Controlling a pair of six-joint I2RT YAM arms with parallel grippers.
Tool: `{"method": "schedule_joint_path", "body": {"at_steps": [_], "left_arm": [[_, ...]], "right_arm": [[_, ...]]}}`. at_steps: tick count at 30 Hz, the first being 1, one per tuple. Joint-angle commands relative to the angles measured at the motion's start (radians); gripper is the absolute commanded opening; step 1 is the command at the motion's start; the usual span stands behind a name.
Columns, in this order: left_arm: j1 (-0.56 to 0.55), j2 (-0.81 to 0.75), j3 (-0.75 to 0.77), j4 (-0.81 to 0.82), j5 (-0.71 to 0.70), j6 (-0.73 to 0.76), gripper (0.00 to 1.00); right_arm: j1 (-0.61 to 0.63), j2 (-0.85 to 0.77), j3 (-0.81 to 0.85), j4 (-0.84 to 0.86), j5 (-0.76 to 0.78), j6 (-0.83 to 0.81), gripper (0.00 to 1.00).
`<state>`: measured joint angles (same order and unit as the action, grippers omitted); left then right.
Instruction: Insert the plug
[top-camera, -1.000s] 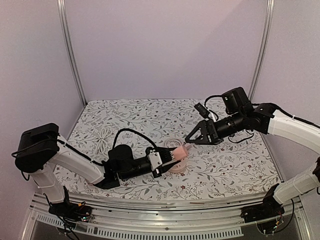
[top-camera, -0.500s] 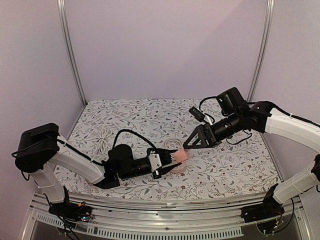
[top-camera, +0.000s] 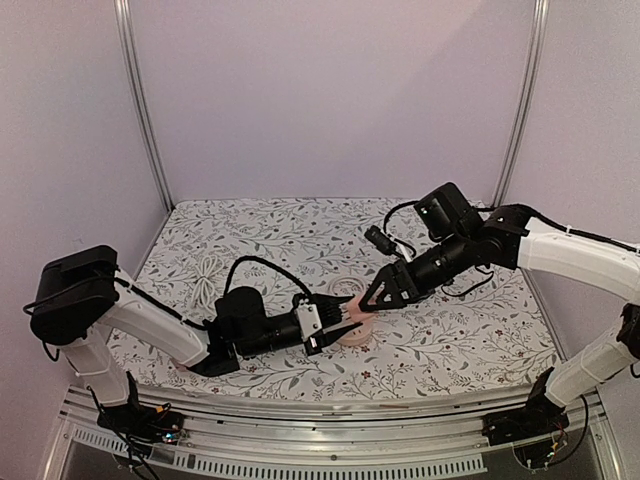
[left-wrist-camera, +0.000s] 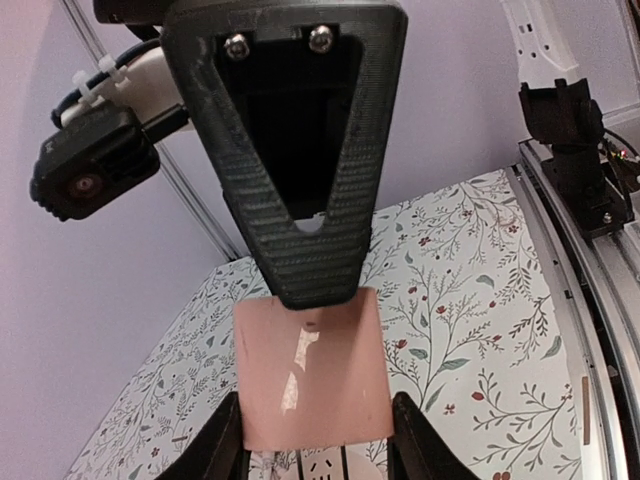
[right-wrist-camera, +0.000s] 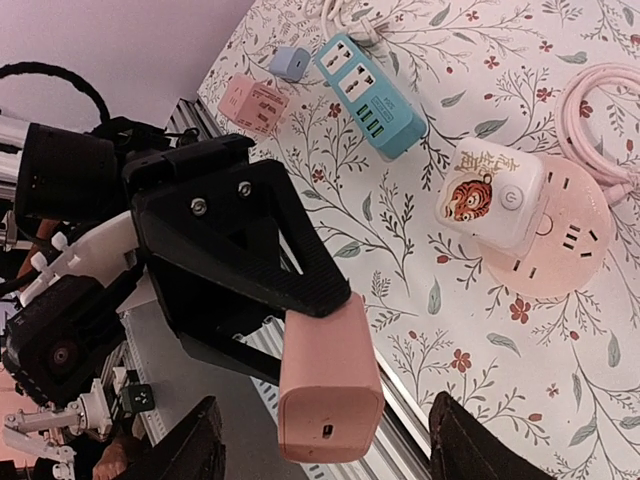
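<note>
**Item:** pink rectangular plastic charger block. Held in the air just above the round pink socket hub, not touching it. One end face shows a small port. The pins are not in view, so I cannot tell which face carries them.

**Left gripper**: clenched on two opposite side faces of the block, reaching in level from the hub's left.

**Right gripper**: partly open and closing, with a finger on either side of the block's free end. I cannot tell whether it is touching the block.

**On the hub:** white cube adapter with a tiger print, seated on the side nearest the block.

**Beyond the hub:**
- teal oblong power strip
- small pink cube
- small blue cube
- pink cable loop, which lies beside the hub

**Step in hand (judged):** passing the block from the left claw to the right, ahead of insertion.

**Handling notes:**
- Centre the right fingers on the pair of faces the left claw leaves free.
- Close the right fingers squarely and fully before the left lets go.
- Hold the block level so it does not twist between the pads.
- Grip away from the pin face so that it can reach a socket.
- Keep clear of the tiger cube when descending to the hub.
</note>
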<state>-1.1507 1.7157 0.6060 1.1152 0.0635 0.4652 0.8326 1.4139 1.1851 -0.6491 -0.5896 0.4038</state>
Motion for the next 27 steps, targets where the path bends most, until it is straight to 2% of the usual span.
{"method": "schedule_joint_path", "body": {"at_steps": [1,8,18,22,26,27], "left_arm": [[0.014,0.010,0.007,0.040,0.001,-0.014,0.00],[0.015,0.021,0.013,0.050,-0.015,-0.021,0.00],[0.016,0.037,0.016,0.073,-0.024,-0.023,0.00],[0.016,0.040,0.013,0.079,-0.019,-0.023,0.00],[0.016,0.046,0.011,0.088,-0.023,-0.025,0.00],[0.016,0.047,0.010,0.090,-0.025,-0.025,0.00]], "right_arm": [[0.023,0.029,0.039,-0.009,0.044,-0.006,0.68],[0.035,0.051,0.047,0.013,0.052,0.007,0.54],[0.040,0.063,0.045,0.040,0.067,0.030,0.43],[0.041,0.068,0.041,0.060,0.062,0.046,0.27],[0.044,0.077,0.040,0.071,0.058,0.060,0.02],[0.044,0.078,0.039,0.072,0.061,0.060,0.00]]}}
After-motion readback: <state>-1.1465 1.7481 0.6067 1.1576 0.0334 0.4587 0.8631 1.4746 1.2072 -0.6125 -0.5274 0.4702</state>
